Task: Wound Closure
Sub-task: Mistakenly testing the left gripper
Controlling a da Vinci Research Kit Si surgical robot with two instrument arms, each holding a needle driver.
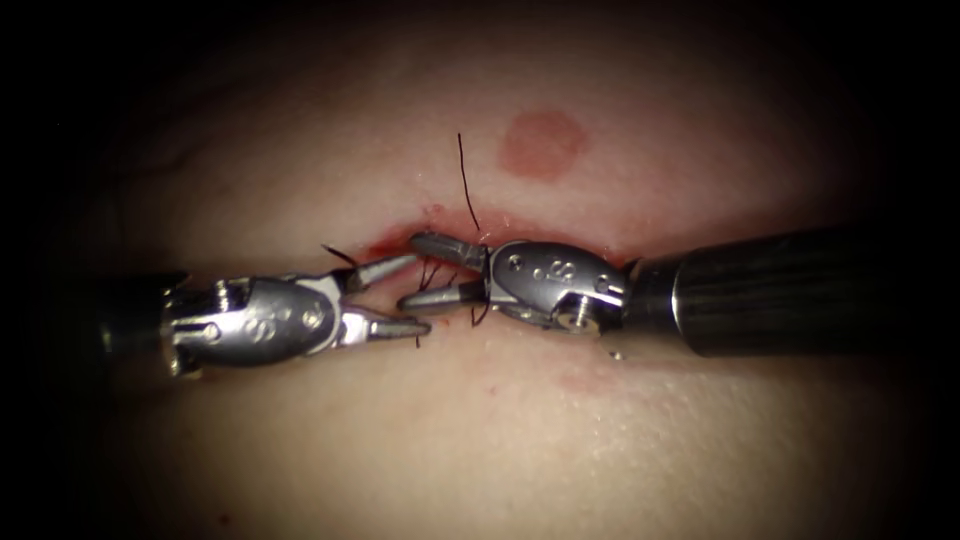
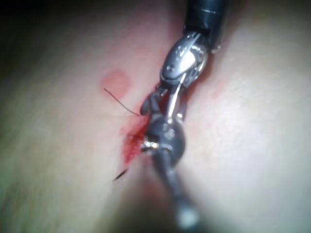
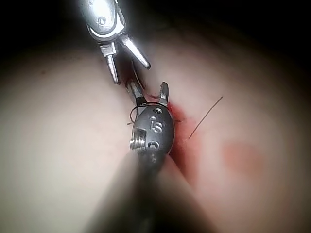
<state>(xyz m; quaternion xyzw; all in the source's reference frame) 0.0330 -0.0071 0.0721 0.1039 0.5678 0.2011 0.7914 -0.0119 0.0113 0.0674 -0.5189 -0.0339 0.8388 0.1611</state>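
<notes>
Left pincer [image 1: 405,295] level from left, jaws spread, empty. Right pincer [image 1: 425,270] level from right, jaws parted over cut [image 1: 400,240], thread [image 1: 466,185] strands between, not clamped.

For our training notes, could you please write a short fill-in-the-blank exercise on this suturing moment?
1. The left tool has its jaws ____.
2. The right tool reaches in with its jaws ____ over the cut.
3. A dark strand of ____ rises from the cut.
4. A round red mark lies on the ____.

Missing: open; open; thread; tissue
</notes>
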